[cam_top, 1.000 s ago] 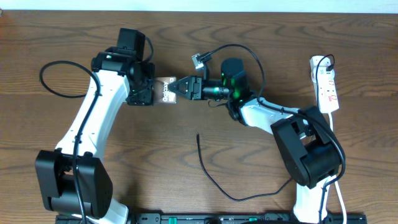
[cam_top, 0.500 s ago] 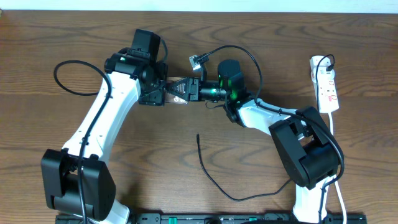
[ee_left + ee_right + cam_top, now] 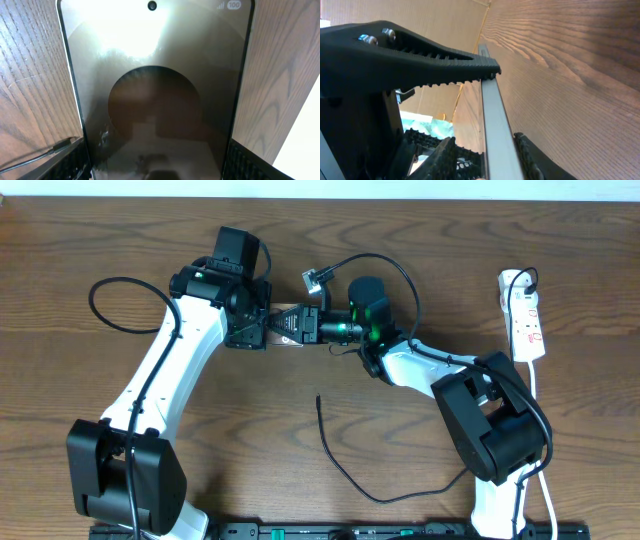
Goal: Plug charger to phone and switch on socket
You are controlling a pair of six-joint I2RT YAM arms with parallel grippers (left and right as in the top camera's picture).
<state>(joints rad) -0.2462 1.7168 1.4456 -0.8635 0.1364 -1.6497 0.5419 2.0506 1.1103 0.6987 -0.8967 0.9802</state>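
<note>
Black left fingers [image 3: 75, 162] pinch the phone and right fingers [image 3: 420, 45] are closing around it [image 3: 155, 100].

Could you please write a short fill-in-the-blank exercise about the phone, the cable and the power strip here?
On the screen of the flat dark smartphone, the battery mark reads ___.
The plug tip of the thin black charger cable lies on the wooden ___, in neither gripper.
The narrow white power strip lies on the side of the ___ arm.
The left gripper and the right gripper both have their jaws at the ___.
Missing words: 100; table; right; smartphone.
</note>
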